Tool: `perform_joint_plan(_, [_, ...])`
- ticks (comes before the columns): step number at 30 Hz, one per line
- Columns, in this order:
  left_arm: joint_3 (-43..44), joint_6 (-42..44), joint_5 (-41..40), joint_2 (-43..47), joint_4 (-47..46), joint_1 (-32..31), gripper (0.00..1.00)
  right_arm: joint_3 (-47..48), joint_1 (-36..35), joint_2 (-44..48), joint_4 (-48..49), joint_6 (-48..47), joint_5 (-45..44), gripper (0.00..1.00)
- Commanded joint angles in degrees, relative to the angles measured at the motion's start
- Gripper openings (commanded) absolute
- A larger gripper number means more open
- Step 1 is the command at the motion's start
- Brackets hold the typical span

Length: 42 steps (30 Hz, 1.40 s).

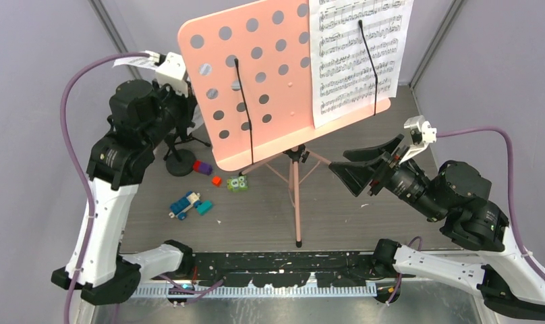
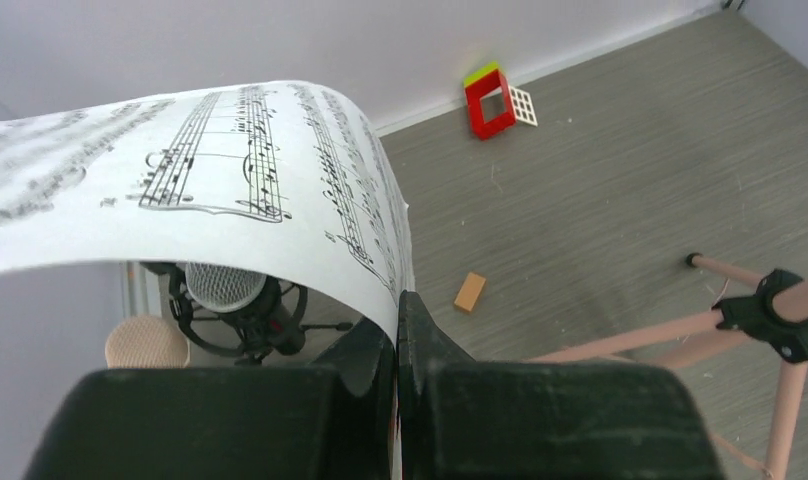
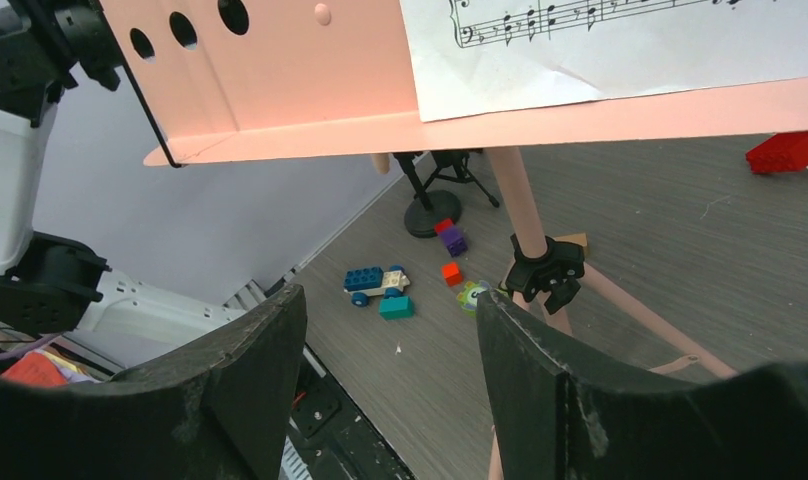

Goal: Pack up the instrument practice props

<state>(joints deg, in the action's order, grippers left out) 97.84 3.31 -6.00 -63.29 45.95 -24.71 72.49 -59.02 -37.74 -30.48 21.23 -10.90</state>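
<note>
The pink music stand's perforated desk [image 1: 256, 88] stands on its tripod pole [image 1: 295, 196] at mid-table. One white sheet-music page [image 1: 357, 54] rests on its right half behind a black wire clip, and also shows in the right wrist view [image 3: 620, 50]. My left gripper [image 2: 397, 320] is shut on the edge of a second page [image 2: 230, 170], which curls up and left above it. It sits by the desk's left edge [image 1: 187, 111]. The microphone [image 2: 225, 290] is below that page, and its black round base [image 1: 180, 164] stands on the table. My right gripper [image 1: 354, 172] is open and empty, right of the pole [image 3: 390, 330].
Toy blocks lie left of the pole: a blue car [image 1: 184, 204], a teal block [image 1: 204, 207], a red cube [image 1: 216, 181] and a green piece [image 1: 238, 183]. A red frame block [image 2: 490, 100] and an orange block [image 2: 469, 292] lie behind the stand. Tripod legs [image 2: 630, 335] spread low.
</note>
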Motion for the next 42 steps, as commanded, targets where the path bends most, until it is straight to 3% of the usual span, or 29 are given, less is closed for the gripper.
perform_joint_plan(1, [6.4, -1.6, 11.9, -4.7, -4.6, 5.6, 0.00, -0.5, 0.1, 0.4, 0.8, 0.9, -1.4, 0.68])
perform_joint_plan(6, [11.7, -5.9, 23.6, -12.6, -6.7, 13.5, 0.00, -1.5, 0.1, 1.5, 0.6, 1.2, -2.4, 0.68])
perform_joint_plan(10, [15.7, -8.2, 30.1, -20.4, -8.1, 15.8, 0.00, -1.8, 0.1, 2.7, -0.5, 1.1, -4.1, 0.70])
perform_joint_plan(16, [24.3, -13.0, 34.9, -34.8, -8.6, 15.8, 0.00, -1.9, 0.1, 3.3, -2.4, 0.6, -6.3, 0.71])
perform_joint_plan(20, [28.0, -19.1, 32.1, -43.0, -11.0, 15.8, 0.00, -2.8, 0.1, 3.7, -3.0, 0.5, -8.1, 0.71])
perform_joint_plan(25, [26.1, -27.3, 27.4, -49.2, -18.0, 15.8, 0.00, -3.9, 0.1, 4.4, -4.2, 0.5, -10.7, 0.71])
perform_joint_plan(31, [19.1, -36.0, 34.0, -54.4, -25.2, 15.7, 0.00, -5.4, 0.1, 5.5, -4.6, 0.5, -13.2, 0.74])
perform_joint_plan(35, [14.0, -37.5, 34.1, -56.1, -26.9, 15.0, 0.00, -5.9, 0.1, 5.4, -4.4, 0.3, -13.8, 0.75])
perform_joint_plan(42, [12.6, -36.4, 28.0, -57.7, -24.2, 12.3, 0.00, -6.8, 0.1, 5.1, -4.3, 0.8, -14.3, 0.75])
